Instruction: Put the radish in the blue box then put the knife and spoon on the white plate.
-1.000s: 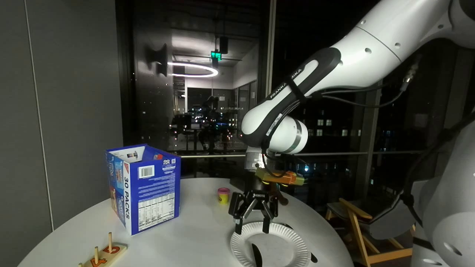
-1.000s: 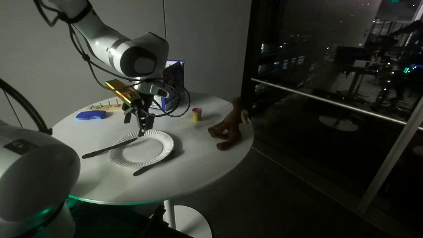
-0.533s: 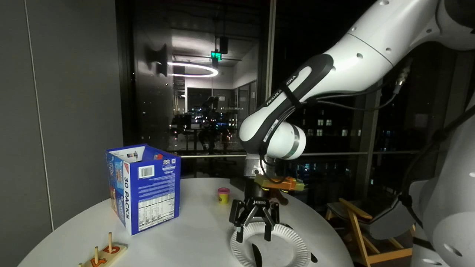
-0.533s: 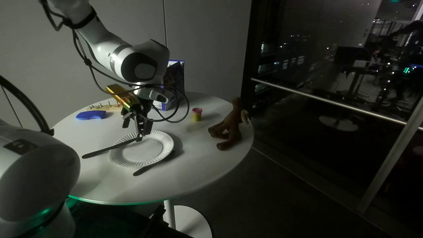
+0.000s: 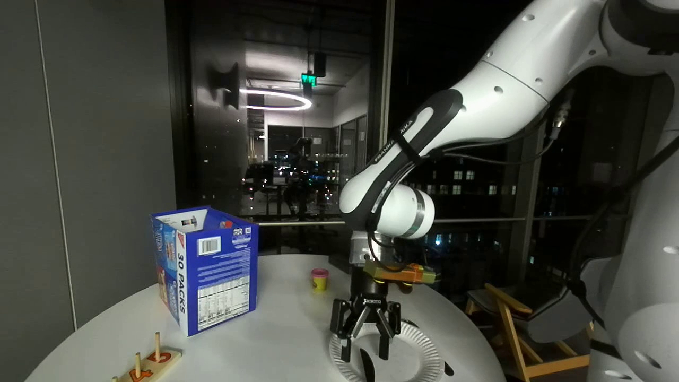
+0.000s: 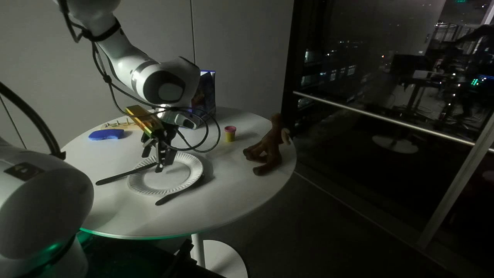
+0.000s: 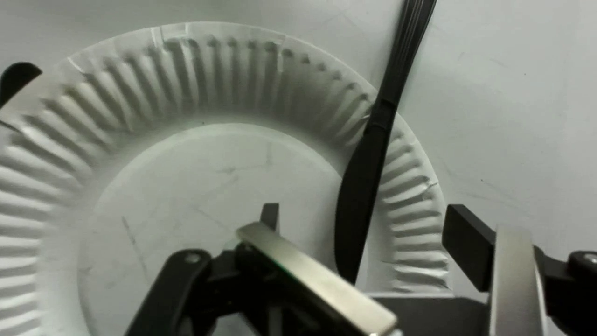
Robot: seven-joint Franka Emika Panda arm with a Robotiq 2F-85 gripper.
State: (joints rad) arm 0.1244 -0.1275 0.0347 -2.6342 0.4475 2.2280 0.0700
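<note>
Round white table | gripper above white plate, fingers spread | black knife across plate rim

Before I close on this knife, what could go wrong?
The open fingers seem to span both the knife and the rim of the white plate, so closing might pinch the rim too. The knife's handle juts past the rim, so a bump could slide it off. The other dark utensil looks partly tucked under the plate, so moving the plate could drag it.
</note>
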